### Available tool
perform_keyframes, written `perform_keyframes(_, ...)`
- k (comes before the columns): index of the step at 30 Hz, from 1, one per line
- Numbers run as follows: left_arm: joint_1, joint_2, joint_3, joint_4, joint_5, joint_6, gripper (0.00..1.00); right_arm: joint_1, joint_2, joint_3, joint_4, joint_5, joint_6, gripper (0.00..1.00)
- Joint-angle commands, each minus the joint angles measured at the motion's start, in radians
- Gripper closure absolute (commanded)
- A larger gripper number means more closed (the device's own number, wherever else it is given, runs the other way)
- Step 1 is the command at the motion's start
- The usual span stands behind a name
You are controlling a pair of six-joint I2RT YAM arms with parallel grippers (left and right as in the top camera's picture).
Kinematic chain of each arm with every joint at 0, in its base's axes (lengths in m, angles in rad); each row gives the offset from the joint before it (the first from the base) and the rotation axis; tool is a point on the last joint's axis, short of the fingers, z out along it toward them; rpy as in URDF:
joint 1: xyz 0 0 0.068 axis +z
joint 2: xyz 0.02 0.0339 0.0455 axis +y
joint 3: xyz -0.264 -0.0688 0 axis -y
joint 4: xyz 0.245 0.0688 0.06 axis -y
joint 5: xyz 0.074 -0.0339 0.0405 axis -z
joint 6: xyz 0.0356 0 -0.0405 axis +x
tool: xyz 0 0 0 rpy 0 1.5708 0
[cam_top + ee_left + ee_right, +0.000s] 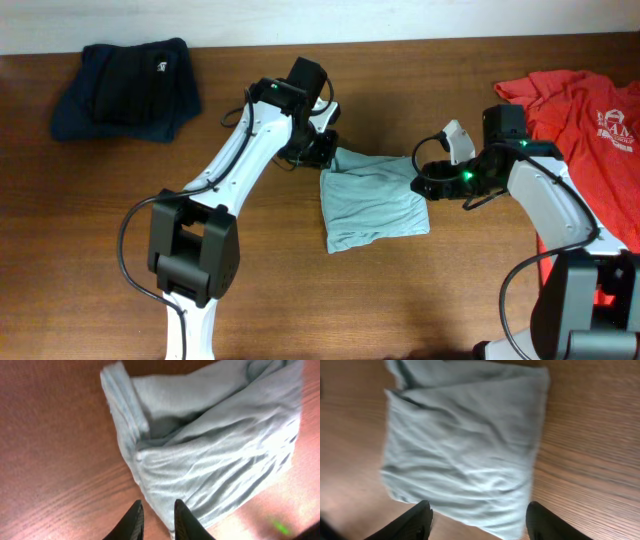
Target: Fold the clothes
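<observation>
A pale blue-grey T-shirt (372,200) lies folded into a rough square at the table's middle. My left gripper (325,152) hovers at its far left corner. In the left wrist view the shirt (210,445) fills the middle of the frame, and the left gripper (156,510) has its fingers a little apart with nothing pinched; the cloth's edge lies below them. My right gripper (425,182) is at the shirt's right edge. In the right wrist view it (477,510) stands wide open over the near edge of the shirt (465,445). A coral-red T-shirt (590,120) with a white print lies spread at the far right.
A dark navy garment (125,88) lies folded at the back left of the wooden table (450,300). The coral-red shirt runs under the right arm's base, towards the right edge.
</observation>
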Motion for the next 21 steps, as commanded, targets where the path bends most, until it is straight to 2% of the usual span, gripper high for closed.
perform_keyframes(1, -0.009, 0.029, -0.043, -0.01, -0.009, -0.022, 0.79, -0.006, 0.044, 0.004, 0.012, 0.071, -0.009, 0.34)
perform_keyframes(11, -0.034, 0.045, -0.136, 0.04, -0.006, -0.032, 0.78, -0.005, 0.208, 0.004, 0.146, 0.022, -0.044, 0.34)
perform_keyframes(14, -0.036, 0.045, -0.148, 0.051, -0.006, -0.035, 0.78, -0.005, 0.24, 0.004, 0.154, -0.047, -0.08, 0.34)
perform_keyframes(21, -0.037, 0.048, -0.193, 0.115, -0.007, -0.08, 0.77, -0.006, 0.259, 0.004, 0.16, -0.05, -0.079, 0.34)
